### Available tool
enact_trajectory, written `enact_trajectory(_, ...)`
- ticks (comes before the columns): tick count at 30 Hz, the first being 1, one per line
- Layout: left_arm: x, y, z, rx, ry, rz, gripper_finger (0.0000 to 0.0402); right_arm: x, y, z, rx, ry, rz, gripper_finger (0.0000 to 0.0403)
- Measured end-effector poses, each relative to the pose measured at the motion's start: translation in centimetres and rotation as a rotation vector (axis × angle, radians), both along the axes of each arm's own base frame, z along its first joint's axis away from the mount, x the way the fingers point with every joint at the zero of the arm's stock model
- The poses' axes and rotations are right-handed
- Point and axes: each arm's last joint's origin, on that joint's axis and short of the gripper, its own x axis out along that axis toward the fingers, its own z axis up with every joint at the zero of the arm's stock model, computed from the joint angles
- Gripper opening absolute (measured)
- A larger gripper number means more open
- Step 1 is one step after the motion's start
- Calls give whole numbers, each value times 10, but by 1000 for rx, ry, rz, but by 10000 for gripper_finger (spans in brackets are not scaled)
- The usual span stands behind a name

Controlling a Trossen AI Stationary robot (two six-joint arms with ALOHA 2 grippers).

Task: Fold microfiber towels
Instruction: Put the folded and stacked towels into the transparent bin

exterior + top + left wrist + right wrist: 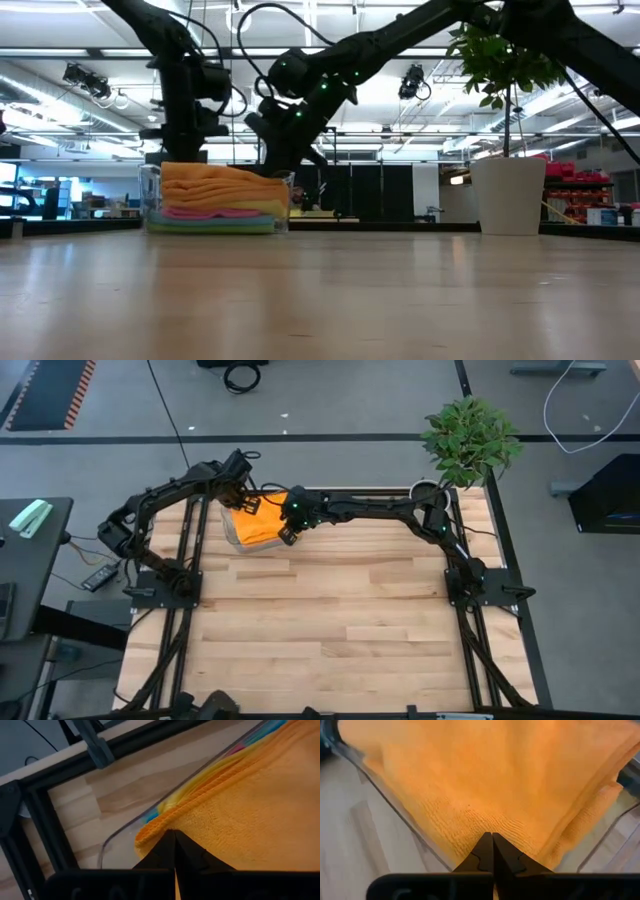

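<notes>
Wooden desk [340,610] is carrying a clear tray [152,205] of stacked towels [215,200] near its far-left corner; left gripper [174,837] and right gripper [492,840] are both shut just over the orange towel [485,775].

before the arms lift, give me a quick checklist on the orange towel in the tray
1. Left pincer shut on the orange towel at its edge: not yet.
2. Right pincer shut on the same towel: not yet.
3. Only the top towel pinched, not the yellow one below: cannot tell.
4. Clear tray standing flat on the table: ok.
5. Bare table in front of the tray to spread the towel: ok.
</notes>
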Motion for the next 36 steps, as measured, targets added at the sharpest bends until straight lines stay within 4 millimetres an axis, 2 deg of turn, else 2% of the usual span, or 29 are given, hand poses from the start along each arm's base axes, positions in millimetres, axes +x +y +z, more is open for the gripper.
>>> enact_trajectory(5, 2, 5, -10, -31, 18, -11, 8, -4, 2, -1, 3, 53, 26, 0)
enact_trajectory(8, 3, 7, -7, 0, 7, -7, 18, -4, 3, 3, 7, 56, 30, 0)
enact_trajectory(10, 2, 5, 3, 41, -9, -2, 20, -4, 2, 10, 5, 44, 43, 0)
enact_trajectory(13, -1, -1, 29, 135, -80, -8, 13, -6, -5, 37, -28, -10, 45, 0)
enact_trajectory(15, -2, -12, 42, 162, -124, -36, 7, -7, -16, 52, -49, -55, 29, 0)
enact_trajectory(18, 5, -38, 50, 158, -212, -130, 5, -10, -35, 57, -48, -99, 13, 0)
enact_trajectory(22, 21, -71, 27, 102, -264, -171, 9, -18, -56, 50, -19, -109, -29, 0)
enact_trajectory(26, 30, -90, -3, 106, -258, -147, 5, -21, -60, 39, -12, -93, -33, 0)
enact_trajectory(30, 29, -99, -23, 87, -246, -105, 9, -22, -60, 31, -28, -80, -22, 0)
enact_trajectory(36, 29, -106, -28, 74, -229, -114, 5, -28, -64, 19, -47, -18, -107, 0)
